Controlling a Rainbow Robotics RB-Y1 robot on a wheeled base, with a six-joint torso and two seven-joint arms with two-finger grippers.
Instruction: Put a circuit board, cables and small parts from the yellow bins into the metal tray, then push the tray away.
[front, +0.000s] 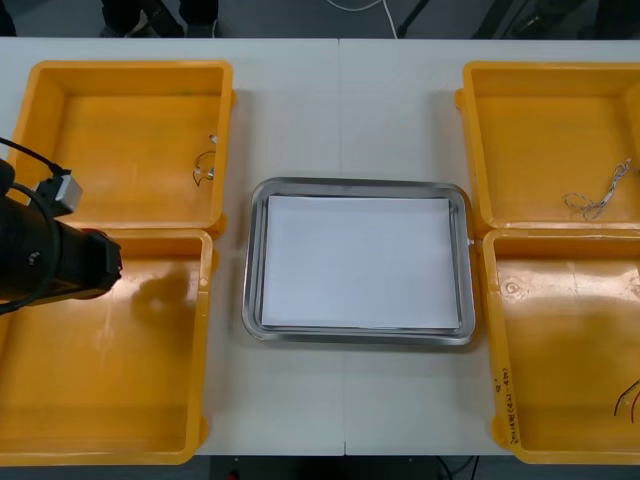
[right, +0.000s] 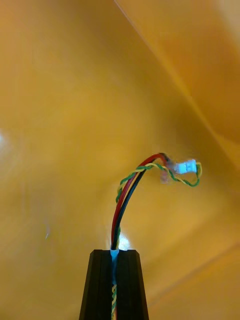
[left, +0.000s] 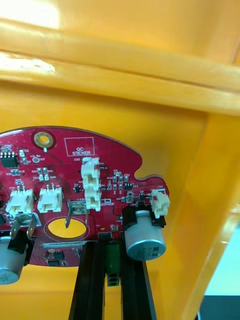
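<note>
Left tool: clamped on the rim of the round red circuit board, its fingers held apart only by a green component at that edge. We cannot tell whether the board is off the floor of the near-left bin. In the front view the left arm hangs over that bin.

Right tool: fingers almost together, pinching a cable of red, black and yellow-green strands. Its free end, with a pale plug, curls away beyond the fingertips over the floor of the near-right bin.

Outward: the metal tray lies between the bins on the table, white inside, with nothing in it. Small metal parts lie in the far-left bin, and a thin twisted cable in the far-right bin.

Our reading: early. We have two grasps made and nothing delivered. The board, cables and parts are not yet in the tray, and the push comes last.
</note>
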